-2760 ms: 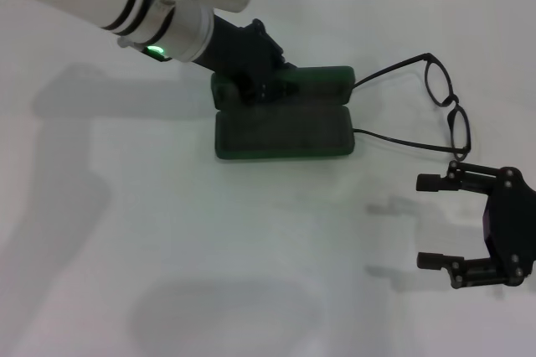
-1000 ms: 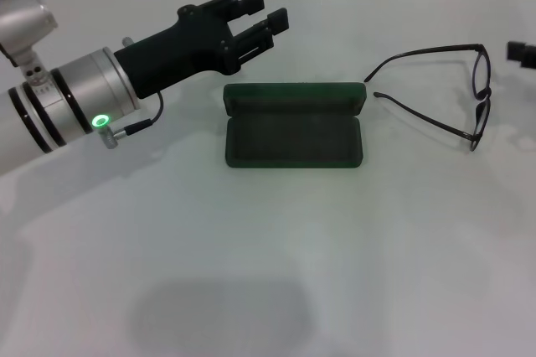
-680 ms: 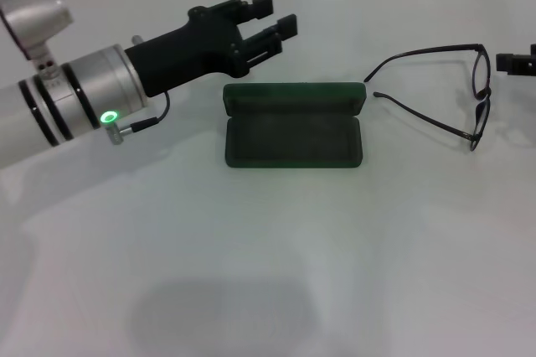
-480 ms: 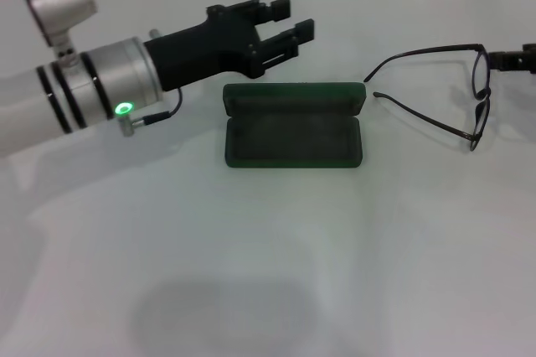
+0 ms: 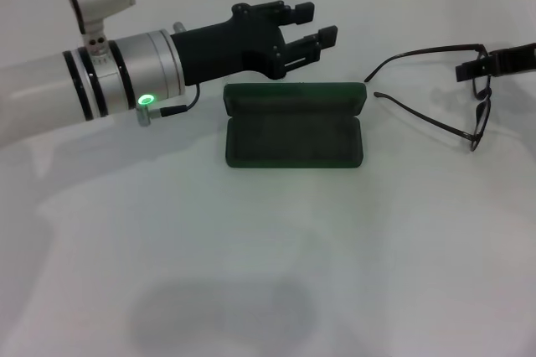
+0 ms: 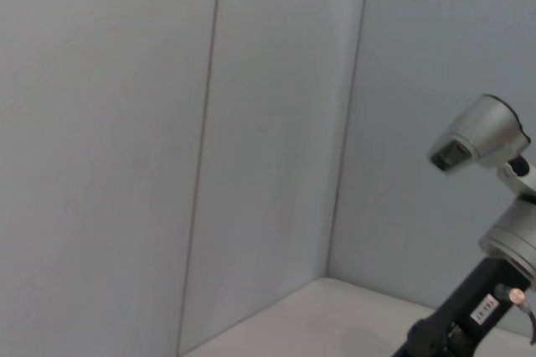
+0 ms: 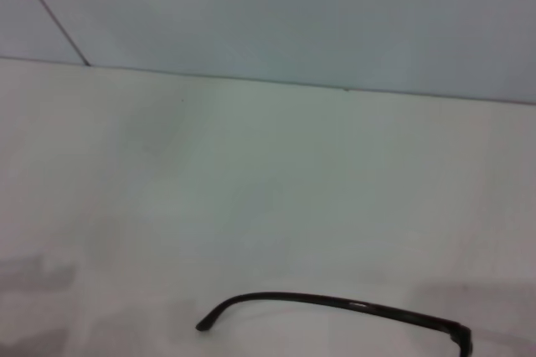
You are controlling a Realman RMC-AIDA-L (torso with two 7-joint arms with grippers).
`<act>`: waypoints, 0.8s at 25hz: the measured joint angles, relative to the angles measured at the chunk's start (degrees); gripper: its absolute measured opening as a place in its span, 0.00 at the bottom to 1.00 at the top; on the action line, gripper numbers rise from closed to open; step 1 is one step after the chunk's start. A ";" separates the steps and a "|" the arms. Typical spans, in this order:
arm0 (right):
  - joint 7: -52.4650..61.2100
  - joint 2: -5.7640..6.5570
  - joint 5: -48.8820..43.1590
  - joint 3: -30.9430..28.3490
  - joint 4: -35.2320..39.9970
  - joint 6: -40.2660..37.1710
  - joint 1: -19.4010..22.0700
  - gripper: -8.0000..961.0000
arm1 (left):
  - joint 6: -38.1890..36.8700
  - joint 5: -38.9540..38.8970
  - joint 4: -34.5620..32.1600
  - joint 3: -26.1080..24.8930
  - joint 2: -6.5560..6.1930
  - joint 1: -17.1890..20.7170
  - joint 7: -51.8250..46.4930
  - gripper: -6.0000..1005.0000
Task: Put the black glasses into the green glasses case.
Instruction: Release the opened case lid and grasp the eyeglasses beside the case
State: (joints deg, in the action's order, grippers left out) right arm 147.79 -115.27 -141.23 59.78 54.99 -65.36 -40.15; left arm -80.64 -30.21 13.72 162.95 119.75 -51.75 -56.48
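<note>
The green glasses case [image 5: 293, 126] lies open in the middle of the table, lid standing at the back, dark lining showing, nothing inside. The black glasses [image 5: 471, 93] lie to its right, arms unfolded and pointing toward the case. One arm of the glasses shows in the right wrist view [image 7: 335, 302]. My left gripper [image 5: 311, 23] is open and empty, hovering just behind and above the case lid. My right gripper [image 5: 496, 61] reaches in from the right edge, right at the glasses' front frame; most of it is out of view.
The table [image 5: 276, 248] is plain white, with a tiled wall behind it. The left wrist view shows the wall, part of the table and my other arm with its grey camera head.
My left gripper has lifted off the case lid and moved right, above the back of the open case. My right gripper has slid left to the glasses' front. The glasses have turned and shifted right, and the case has shifted slightly right.
</note>
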 joint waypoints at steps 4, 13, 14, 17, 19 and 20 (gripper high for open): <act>0.58 -0.06 -0.08 0.33 -0.64 0.66 -0.06 0.69 | -0.06 -1.08 0.22 0.00 -0.08 0.56 0.10 0.52; 0.78 -0.12 -0.16 2.91 -4.60 4.63 -0.50 0.69 | 0.09 -2.11 -0.01 0.00 0.01 1.29 3.27 0.52; 0.78 -0.13 -0.17 3.19 -4.68 4.82 -0.51 0.69 | 0.20 -2.22 -0.01 -0.01 0.02 1.30 3.36 0.52; 0.78 -0.21 -0.19 4.04 -5.50 5.44 -0.84 0.69 | 1.07 -2.94 -0.01 -0.06 0.03 1.34 3.56 0.52; 0.78 -0.22 -0.19 4.19 -6.55 6.12 -1.24 0.66 | 1.43 -3.27 -0.01 -0.05 0.04 1.41 3.68 0.52; 0.78 -0.22 -0.19 4.19 -6.89 6.22 -1.34 0.65 | 1.48 -3.34 -0.01 -0.03 0.04 1.43 3.74 0.52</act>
State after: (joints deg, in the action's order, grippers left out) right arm 148.57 -115.49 -141.41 63.97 48.10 -59.15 -41.48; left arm -79.16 -33.55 13.71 162.92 119.79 -50.32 -52.73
